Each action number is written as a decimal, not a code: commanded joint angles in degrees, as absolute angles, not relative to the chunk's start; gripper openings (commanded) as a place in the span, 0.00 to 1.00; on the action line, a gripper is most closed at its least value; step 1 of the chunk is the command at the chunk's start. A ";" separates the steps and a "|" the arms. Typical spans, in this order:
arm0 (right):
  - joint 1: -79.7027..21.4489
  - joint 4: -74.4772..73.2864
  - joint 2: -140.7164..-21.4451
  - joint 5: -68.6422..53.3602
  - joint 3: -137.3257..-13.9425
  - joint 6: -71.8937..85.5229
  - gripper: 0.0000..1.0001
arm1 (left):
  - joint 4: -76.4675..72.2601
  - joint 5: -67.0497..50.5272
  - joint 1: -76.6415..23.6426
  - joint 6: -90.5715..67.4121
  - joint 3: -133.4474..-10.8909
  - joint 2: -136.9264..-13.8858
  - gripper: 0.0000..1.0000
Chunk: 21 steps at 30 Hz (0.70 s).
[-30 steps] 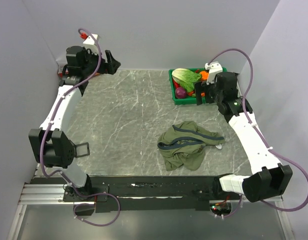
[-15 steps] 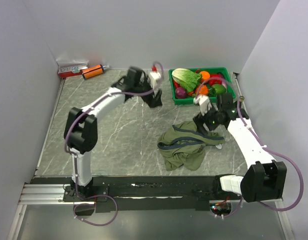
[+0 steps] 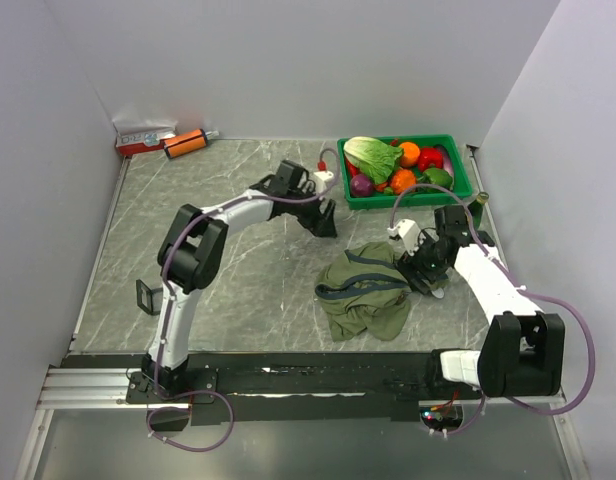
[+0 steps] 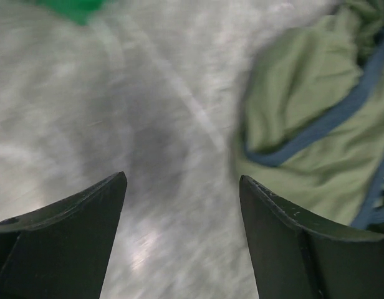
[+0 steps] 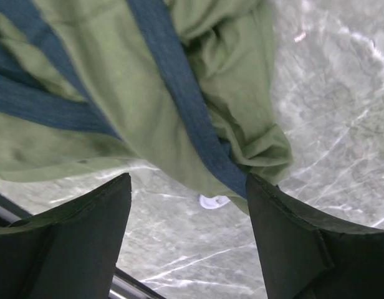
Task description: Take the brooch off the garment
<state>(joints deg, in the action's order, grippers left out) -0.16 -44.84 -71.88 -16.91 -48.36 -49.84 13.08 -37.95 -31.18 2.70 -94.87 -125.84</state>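
The olive-green garment (image 3: pixel 371 288) lies crumpled on the table right of centre, navy trim showing; its chest print is hidden. My right gripper (image 3: pixel 428 268) is open and low over its right edge. In the right wrist view the garment (image 5: pixel 117 93) fills the top, and the brooch (image 5: pixel 214 200), a small whitish disc, peeks from under the cloth edge between my open right gripper's (image 5: pixel 189 180) fingers. My left gripper (image 3: pixel 324 221) is open over bare table just beyond the garment's far left side. In the blurred left wrist view the garment (image 4: pixel 316 124) lies right of the left gripper (image 4: pixel 182 180).
A green tray (image 3: pixel 462 193) of toy vegetables stands at the back right, close behind the right arm. A red box (image 3: pixel 146 139) and an orange tube (image 3: pixel 188 142) lie in the back left corner. Walls close in on the left, back and right.
The left arm has swung from the back left corner to the middle, close to the garment. The right gripper has come down from beside the tray to the garment's right edge.
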 commanded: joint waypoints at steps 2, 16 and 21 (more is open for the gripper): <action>2.02 -41.13 -74.97 -14.33 -47.46 -52.56 0.75 | 9.05 -42.45 -34.98 -3.34 -97.12 -128.84 0.77; 2.46 -39.28 -82.87 -14.94 -51.50 -49.14 0.44 | 6.24 -49.82 -34.72 -4.57 -95.63 -132.01 0.36; 1.93 -40.96 -86.74 -15.47 -55.28 -47.11 0.08 | 6.15 -51.59 -33.66 -4.84 -94.22 -130.96 0.04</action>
